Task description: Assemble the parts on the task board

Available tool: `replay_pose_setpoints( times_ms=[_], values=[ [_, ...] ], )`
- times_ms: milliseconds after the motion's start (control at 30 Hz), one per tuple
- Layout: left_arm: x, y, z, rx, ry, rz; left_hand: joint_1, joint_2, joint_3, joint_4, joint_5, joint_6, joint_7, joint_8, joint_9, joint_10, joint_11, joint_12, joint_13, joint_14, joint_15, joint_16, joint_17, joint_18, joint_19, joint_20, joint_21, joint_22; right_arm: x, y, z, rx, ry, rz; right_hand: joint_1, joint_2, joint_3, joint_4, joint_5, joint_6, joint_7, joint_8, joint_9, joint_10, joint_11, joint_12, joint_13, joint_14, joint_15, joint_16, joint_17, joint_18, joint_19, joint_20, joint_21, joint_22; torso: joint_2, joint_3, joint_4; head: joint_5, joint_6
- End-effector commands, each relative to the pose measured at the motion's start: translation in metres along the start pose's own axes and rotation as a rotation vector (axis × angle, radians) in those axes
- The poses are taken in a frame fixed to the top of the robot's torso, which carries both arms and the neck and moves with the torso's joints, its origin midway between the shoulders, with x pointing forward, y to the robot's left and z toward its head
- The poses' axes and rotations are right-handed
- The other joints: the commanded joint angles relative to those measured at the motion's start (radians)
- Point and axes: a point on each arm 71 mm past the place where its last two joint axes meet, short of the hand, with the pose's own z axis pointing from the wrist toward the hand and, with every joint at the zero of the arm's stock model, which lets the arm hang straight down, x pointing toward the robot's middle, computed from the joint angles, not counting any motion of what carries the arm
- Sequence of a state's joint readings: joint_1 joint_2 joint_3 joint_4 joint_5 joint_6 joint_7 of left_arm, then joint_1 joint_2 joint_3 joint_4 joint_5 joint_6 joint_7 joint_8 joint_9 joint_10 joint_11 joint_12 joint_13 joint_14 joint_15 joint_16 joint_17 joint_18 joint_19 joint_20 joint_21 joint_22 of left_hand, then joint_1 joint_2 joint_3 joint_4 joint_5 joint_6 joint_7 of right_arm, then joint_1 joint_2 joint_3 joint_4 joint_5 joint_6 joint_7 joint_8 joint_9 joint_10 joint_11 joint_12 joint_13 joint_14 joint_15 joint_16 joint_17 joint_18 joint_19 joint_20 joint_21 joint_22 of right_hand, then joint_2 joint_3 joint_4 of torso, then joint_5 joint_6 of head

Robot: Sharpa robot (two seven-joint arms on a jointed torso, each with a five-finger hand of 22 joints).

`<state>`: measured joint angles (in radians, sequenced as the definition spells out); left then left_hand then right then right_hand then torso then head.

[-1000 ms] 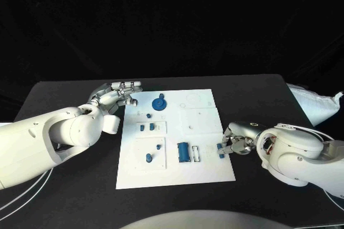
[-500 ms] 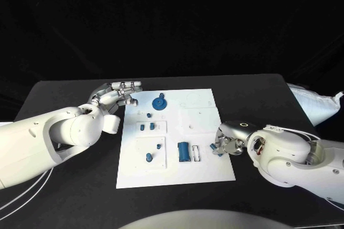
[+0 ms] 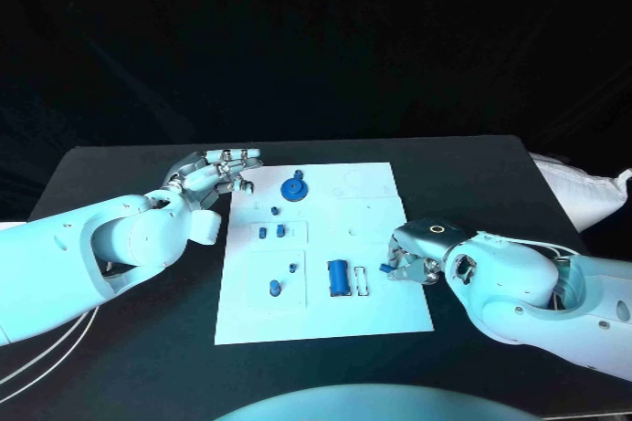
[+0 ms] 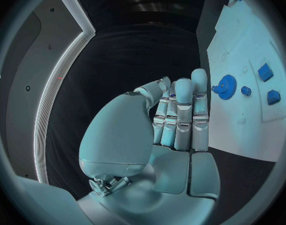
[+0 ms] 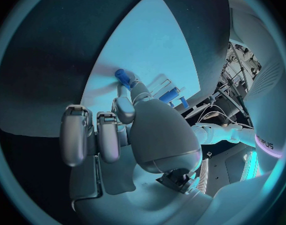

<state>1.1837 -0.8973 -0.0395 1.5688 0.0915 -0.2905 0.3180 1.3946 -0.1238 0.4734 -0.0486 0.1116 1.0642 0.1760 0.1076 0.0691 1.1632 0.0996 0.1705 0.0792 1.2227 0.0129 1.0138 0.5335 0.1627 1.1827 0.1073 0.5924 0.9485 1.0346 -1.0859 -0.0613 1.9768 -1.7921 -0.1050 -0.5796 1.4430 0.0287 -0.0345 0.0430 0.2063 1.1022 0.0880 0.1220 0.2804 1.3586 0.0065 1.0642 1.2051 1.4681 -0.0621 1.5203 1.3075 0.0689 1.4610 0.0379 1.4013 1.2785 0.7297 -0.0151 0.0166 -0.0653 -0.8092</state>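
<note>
The white task board (image 3: 373,313) lies in the middle of the black table. On it are a blue gear (image 3: 295,189), several small blue parts such as one pair (image 3: 270,231), and a blue block (image 3: 339,277) beside a narrow slot (image 3: 361,280). My right hand (image 3: 416,259) is at the board's right edge and pinches a small blue part (image 3: 390,268) just right of the slot; the right wrist view has that part (image 5: 123,77) at the fingertips over the board (image 5: 143,45). My left hand (image 3: 215,172) hovers at the board's far left corner, fingers straight and holding nothing (image 4: 180,115), near the gear (image 4: 226,87).
A white crumpled bag (image 3: 589,191) lies at the table's right edge. Bare black table runs left of the board under my left arm and along the near edge.
My right hand has moved left onto the board's right edge, carrying the small blue part toward the slot. The left hand has stayed in place.
</note>
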Motion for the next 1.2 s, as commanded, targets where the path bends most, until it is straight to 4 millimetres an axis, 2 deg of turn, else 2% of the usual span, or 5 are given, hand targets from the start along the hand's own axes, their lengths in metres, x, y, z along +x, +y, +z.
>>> replay_pose_setpoints(
  times_ms=[33, 167, 333, 700, 1200],
  values=[
    [0.002, 0.0, 0.0, 0.002, 0.02, -0.01, 0.003, 0.007, -0.006, -0.001, 0.001, -0.006, 0.0, 0.003, -0.001, -0.01, 0.001, 0.006, -0.001, -0.008, 0.0, -0.007, -0.001, 0.02, -0.005, 0.004, -0.003, -0.001, 0.014, -0.005, 0.0, 0.03, 0.062, -0.01, -0.008, 0.005, 0.028, 0.004, 0.075, 0.013, -0.003, -0.004, -0.009, 0.003, -0.007, 0.004, 0.008, 0.085, -0.006, 0.003, 0.179, -0.009, 0.008, -0.003, 0.007, 0.002, 0.0, 0.0001, -0.0004, 0.0, 0.0],
    [0.002, 0.0, 0.0, 0.002, 0.02, -0.01, 0.003, 0.007, -0.006, -0.001, 0.001, -0.006, 0.0, 0.003, -0.001, -0.01, 0.001, 0.006, -0.001, -0.008, 0.0, -0.007, -0.001, 0.02, -0.005, 0.004, -0.003, -0.001, 0.013, -0.006, -0.001, 0.04, 0.053, 0.061, -0.031, -0.002, 0.071, 0.013, 0.167, 0.016, -0.005, -0.01, -0.01, 0.005, -0.008, 0.005, 0.011, 0.085, -0.008, 0.004, 0.18, -0.009, 0.009, -0.005, 0.008, 0.004, 0.0, 0.0004, -0.0005, 0.0, 0.0],
    [0.002, 0.0, 0.0, 0.002, 0.02, -0.01, 0.003, 0.007, -0.006, -0.001, 0.001, -0.006, 0.0, 0.003, -0.001, -0.01, 0.001, 0.006, -0.001, -0.008, 0.0, -0.007, -0.001, 0.02, -0.005, 0.004, -0.003, -0.001, 0.012, -0.007, -0.004, 0.069, 0.042, 0.218, -0.078, -0.04, 0.174, 0.03, 0.269, 0.02, -0.006, -0.018, -0.008, 0.007, -0.009, 0.002, 0.013, 0.085, -0.008, 0.002, 0.179, -0.009, 0.009, -0.005, 0.007, 0.002, -0.001, -0.0001, 0.0009, 0.001, 0.0],
    [0.002, 0.0, -0.001, 0.001, 0.02, -0.011, 0.003, 0.009, -0.007, -0.001, 0.001, -0.007, 0.001, 0.004, -0.001, -0.011, 0.001, 0.007, -0.001, -0.009, 0.0, -0.007, -0.003, 0.02, -0.006, 0.004, -0.004, -0.002, -0.001, -0.005, -0.013, 0.097, -0.023, 0.426, -0.192, -0.088, 0.27, 0.095, 0.274, 0.026, -0.008, -0.024, -0.001, 0.02, -0.009, 0.013, 0.024, 0.085, -0.01, 0.001, 0.177, -0.008, 0.009, -0.005, 0.006, 0.002, 0.0, -0.0012, -0.0001, 0.003, -0.001],
    [0.003, 0.001, -0.001, -0.002, 0.025, -0.012, 0.005, 0.01, -0.007, -0.003, 0.001, -0.007, 0.0, 0.004, -0.001, -0.012, 0.001, 0.008, -0.001, -0.01, 0.0, -0.007, -0.004, 0.02, -0.006, 0.004, -0.005, -0.002, 0.005, 0.008, -0.005, 0.09, 0.096, 0.523, -0.26, -0.12, 0.294, 0.13, 0.294, 0.036, -0.009, -0.023, 0.009, 0.033, -0.009, 0.03, 0.039, 0.086, -0.01, 0.003, 0.182, -0.01, 0.013, -0.006, 0.012, 0.011, 0.0, -0.0004, 0.0007, 0.005, -0.004]
  ],
)
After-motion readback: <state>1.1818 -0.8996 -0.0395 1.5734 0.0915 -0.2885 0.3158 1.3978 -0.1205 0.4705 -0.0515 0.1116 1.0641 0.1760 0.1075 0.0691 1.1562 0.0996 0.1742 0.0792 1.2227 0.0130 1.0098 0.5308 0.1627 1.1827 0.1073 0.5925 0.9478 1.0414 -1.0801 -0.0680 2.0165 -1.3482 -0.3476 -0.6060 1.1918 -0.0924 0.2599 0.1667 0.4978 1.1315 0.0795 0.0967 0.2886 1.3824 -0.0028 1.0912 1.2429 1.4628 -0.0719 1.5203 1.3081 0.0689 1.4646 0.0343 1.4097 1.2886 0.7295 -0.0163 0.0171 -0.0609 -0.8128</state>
